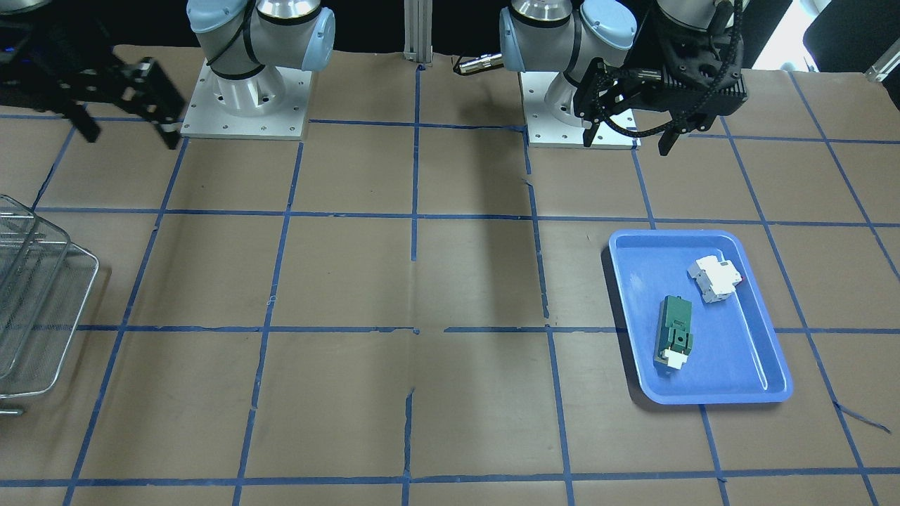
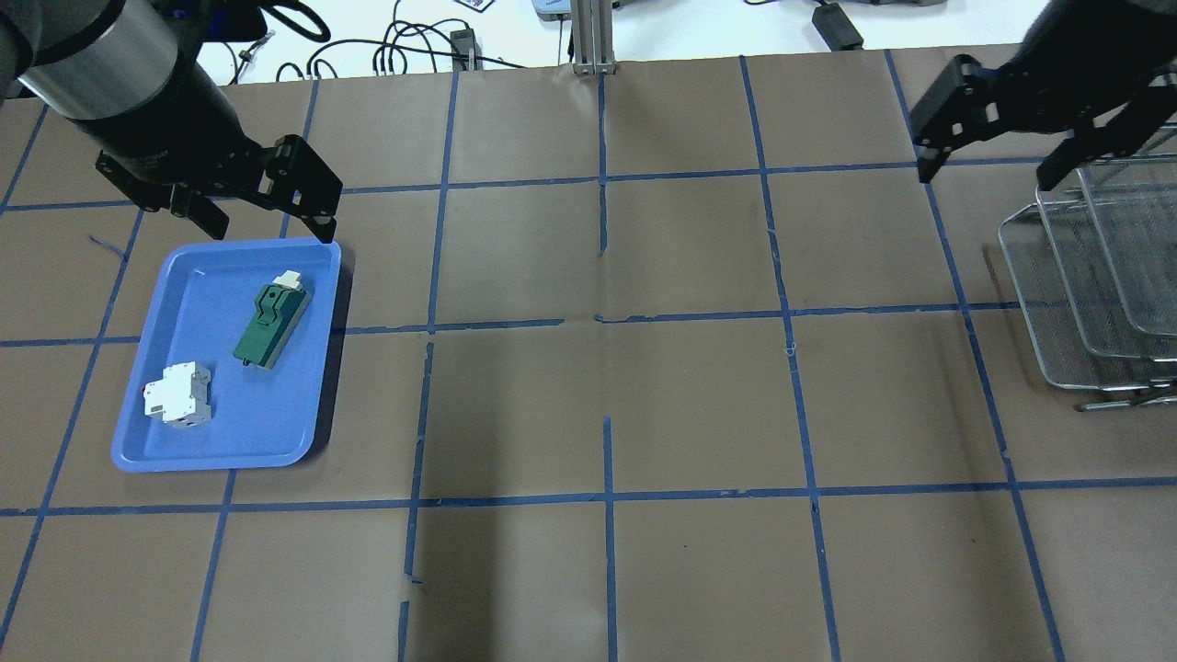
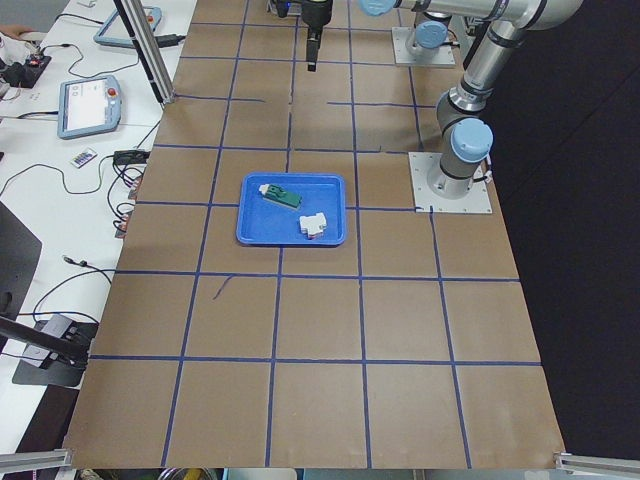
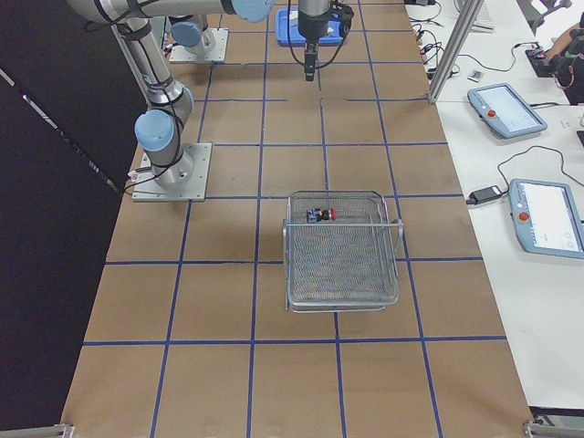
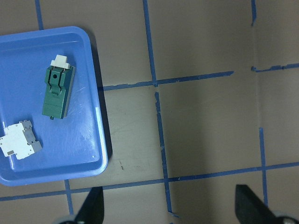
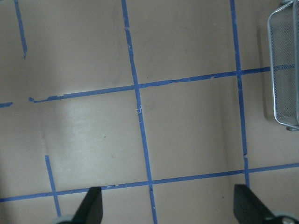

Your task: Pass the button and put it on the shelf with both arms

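Observation:
The red-capped button (image 4: 321,214) lies inside the silver wire shelf (image 4: 342,265) near its far rim, seen only in the exterior right view. The shelf also shows in the overhead view (image 2: 1085,303) and the front view (image 1: 42,316). My right gripper (image 2: 986,170) is open and empty, raised beside the shelf; it also shows in the front view (image 1: 130,137). My left gripper (image 2: 267,216) is open and empty, raised by the blue tray's far edge; it also shows in the front view (image 1: 627,140). Both wrist views show spread fingertips (image 5: 91,207) (image 6: 91,207) above the table, with the blue tray in the left one and the shelf's edge in the right one.
A blue tray (image 2: 221,441) on the robot's left side holds a green relay block (image 2: 271,317) and a white circuit breaker (image 2: 177,395). The table is brown paper with a blue tape grid. The arm bases (image 1: 246,98) stand at the robot's edge.

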`<state>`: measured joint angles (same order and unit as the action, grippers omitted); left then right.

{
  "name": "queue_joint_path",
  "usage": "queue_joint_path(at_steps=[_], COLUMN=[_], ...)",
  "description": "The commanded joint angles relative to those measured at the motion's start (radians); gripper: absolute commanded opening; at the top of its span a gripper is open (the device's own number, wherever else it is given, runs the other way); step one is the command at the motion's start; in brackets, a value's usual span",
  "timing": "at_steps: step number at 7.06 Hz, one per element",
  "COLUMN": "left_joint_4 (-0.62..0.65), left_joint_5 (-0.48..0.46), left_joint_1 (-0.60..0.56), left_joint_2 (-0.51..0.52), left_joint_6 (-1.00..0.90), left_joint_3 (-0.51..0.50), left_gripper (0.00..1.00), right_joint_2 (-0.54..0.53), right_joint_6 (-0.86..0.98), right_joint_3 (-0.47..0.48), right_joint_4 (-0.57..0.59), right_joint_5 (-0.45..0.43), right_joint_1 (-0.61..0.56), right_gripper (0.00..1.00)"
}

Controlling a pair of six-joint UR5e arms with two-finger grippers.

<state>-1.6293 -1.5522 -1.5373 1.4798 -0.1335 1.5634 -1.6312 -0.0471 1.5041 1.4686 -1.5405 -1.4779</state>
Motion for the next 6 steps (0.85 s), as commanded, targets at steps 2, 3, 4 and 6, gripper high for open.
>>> queue_joint_path(at_steps=[2,3,4,6], left_joint_4=[0.000,0.002,0.002,0.008], left_joint_5=[0.000,0.000,0.000,0.000], left_joint_1=[-0.003,-0.003,-0.003,-0.003], left_joint_2=[0.001,0.000,0.000,0.001], left_joint_6=[0.000,0.002,0.000,-0.001], left_joint_3=[0.004,0.004,0.006,0.007], left_gripper=[1.00,1.00,1.00,1.00], right_joint_2=[0.042,0.053,0.053,0.051], right_joint_6=[-0.102,-0.023,-0.013,-0.008], right_joint_3=[0.002,-0.004,-0.005,-0.005], right_joint_4=[0.098,0.084,0.063,0.062], right_joint_5=[-0.006,-0.003,-0.003,-0.007], right_joint_1=[-0.101,-0.099,-0.099,-0.099], right_gripper=[1.00,1.00,1.00,1.00])
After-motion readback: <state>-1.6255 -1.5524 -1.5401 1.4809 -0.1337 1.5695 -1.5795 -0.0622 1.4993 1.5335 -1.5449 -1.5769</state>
